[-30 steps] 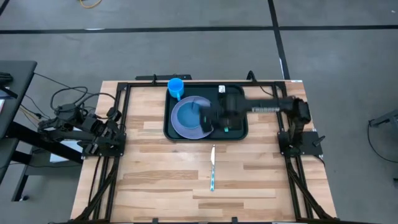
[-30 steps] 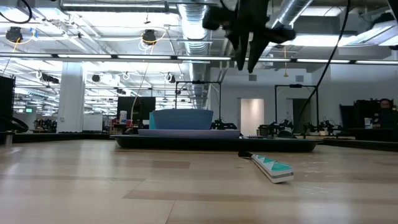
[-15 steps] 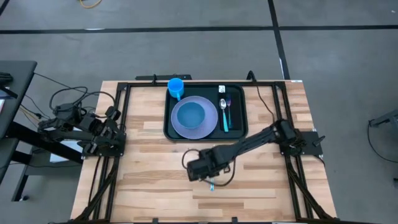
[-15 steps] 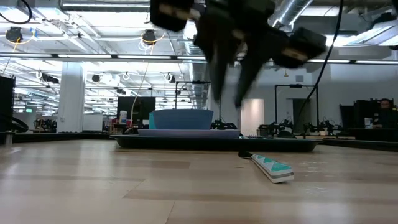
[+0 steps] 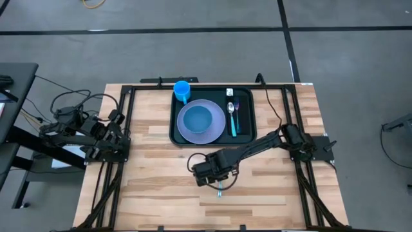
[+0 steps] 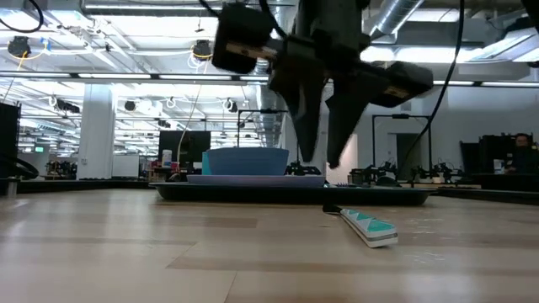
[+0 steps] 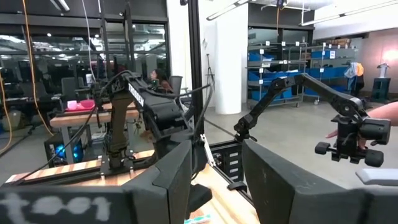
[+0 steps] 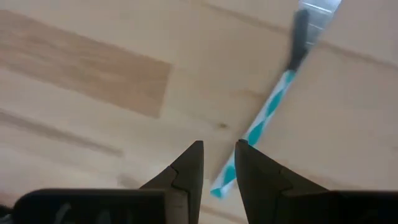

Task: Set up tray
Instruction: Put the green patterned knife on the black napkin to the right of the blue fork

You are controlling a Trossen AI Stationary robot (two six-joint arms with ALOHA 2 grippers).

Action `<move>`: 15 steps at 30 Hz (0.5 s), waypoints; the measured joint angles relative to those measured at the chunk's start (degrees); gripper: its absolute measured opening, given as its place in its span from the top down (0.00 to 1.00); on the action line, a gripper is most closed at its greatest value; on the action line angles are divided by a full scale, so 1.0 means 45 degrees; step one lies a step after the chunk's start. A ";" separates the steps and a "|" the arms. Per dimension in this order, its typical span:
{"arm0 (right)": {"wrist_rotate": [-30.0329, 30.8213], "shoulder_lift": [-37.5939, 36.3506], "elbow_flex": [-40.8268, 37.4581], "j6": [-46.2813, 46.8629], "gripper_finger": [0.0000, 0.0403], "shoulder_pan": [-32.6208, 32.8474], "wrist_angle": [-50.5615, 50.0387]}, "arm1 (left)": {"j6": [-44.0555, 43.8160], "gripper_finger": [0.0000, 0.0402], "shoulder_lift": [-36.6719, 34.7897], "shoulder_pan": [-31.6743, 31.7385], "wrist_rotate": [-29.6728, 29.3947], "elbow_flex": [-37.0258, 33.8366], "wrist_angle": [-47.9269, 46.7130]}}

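You are holding the right gripper, fingers narrowly parted and empty, above the knife lying near the tray, lining up a grasp.

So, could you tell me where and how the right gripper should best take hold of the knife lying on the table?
Best on the teal-patterned handle, from straight above. The knife lies flat on the bare wood table in front of the tray, so only a top-down pinch across its narrow width looks workable. The right gripper already hovers over the handle end, fingers slightly apart.
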 joint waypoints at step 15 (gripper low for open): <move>-0.0276 0.0032 -0.0014 -0.1292 0.61 -0.0763 -0.1073 | -0.0024 0.67 0.0000 0.0000 0.0126 0.0000 -0.0073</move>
